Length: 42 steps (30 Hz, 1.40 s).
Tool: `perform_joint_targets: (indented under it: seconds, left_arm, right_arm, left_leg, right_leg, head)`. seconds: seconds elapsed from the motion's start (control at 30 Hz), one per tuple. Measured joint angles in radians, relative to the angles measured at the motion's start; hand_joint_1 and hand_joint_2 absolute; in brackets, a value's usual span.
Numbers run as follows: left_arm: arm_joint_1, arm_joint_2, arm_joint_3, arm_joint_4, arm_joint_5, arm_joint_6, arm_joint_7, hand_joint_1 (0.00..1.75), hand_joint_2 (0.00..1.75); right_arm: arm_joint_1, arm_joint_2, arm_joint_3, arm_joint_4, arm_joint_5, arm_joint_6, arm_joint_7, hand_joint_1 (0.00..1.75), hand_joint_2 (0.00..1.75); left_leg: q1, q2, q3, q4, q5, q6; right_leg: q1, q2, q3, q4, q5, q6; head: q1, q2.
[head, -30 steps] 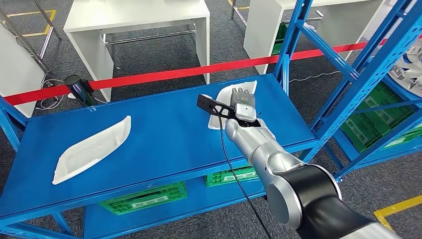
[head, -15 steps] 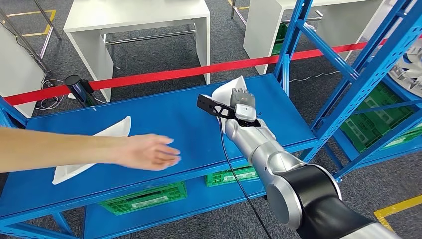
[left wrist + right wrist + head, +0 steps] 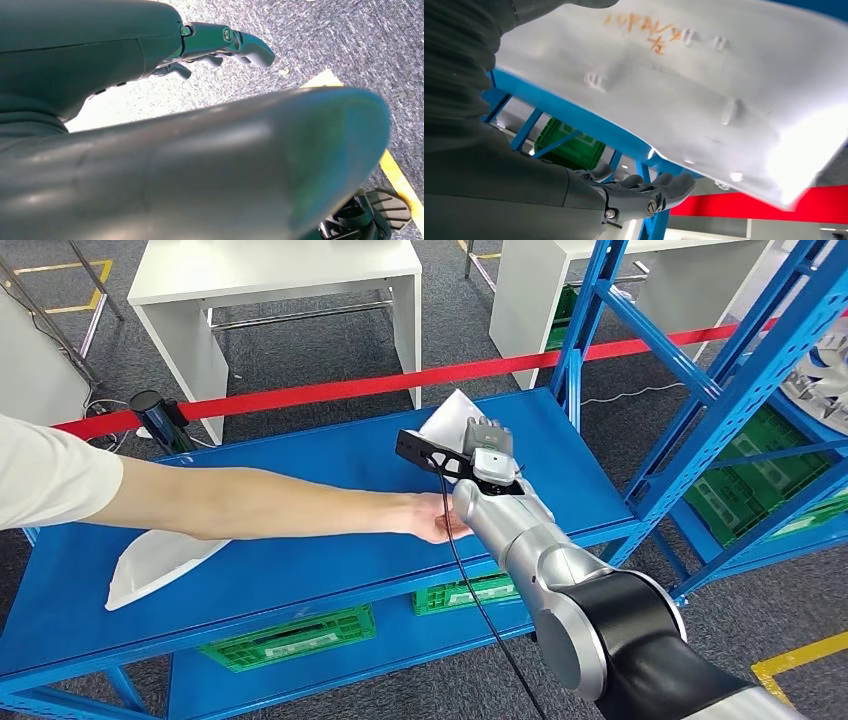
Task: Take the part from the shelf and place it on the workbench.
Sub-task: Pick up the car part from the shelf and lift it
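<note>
1. On the right part of the blue shelf (image 3: 330, 480), your part, a white moulded panel (image 3: 447, 420), is tipped up on edge with the right hand (image 3: 487, 445) against it. The right wrist view shows the panel's underside (image 3: 684, 85) lifted off the shelf with the thumb above it and the fingers (image 3: 644, 192) curled beneath but apart from it. So you cannot tell that the grasp is firm; a loose hold could let the panel slide back down.
2. A person's hand (image 3: 432, 520) rests just beside the right forearm (image 3: 520, 530), their arm stretched across the shelf from the left. Any sideways swing would likely strike it, so hold until it clears.
3. The black cable (image 3: 470, 590) hangs near the shelf's near edge and may snag as you withdraw.
4. A second white panel (image 3: 150, 565) lies at the near left, partly under the person's arm.
5. Your left hand (image 3: 220, 47) hangs over the floor, fingers loosely curled on nothing.
</note>
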Motion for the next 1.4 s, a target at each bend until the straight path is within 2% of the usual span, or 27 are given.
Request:
perform_joint_targets:
  seconds: [1.4]
  left_arm:
    - [-0.002,0.000,0.000,0.000,-0.002,0.000,0.000,0.00,0.00]
  right_arm:
    - [0.000,0.000,-0.001,0.000,0.003,0.002,0.002,0.00,1.75]
  left_leg:
    - [0.000,0.000,0.000,0.000,0.000,0.000]
  right_leg:
    - [0.000,0.000,0.000,0.000,0.000,0.000]
  head:
    - [0.000,0.000]
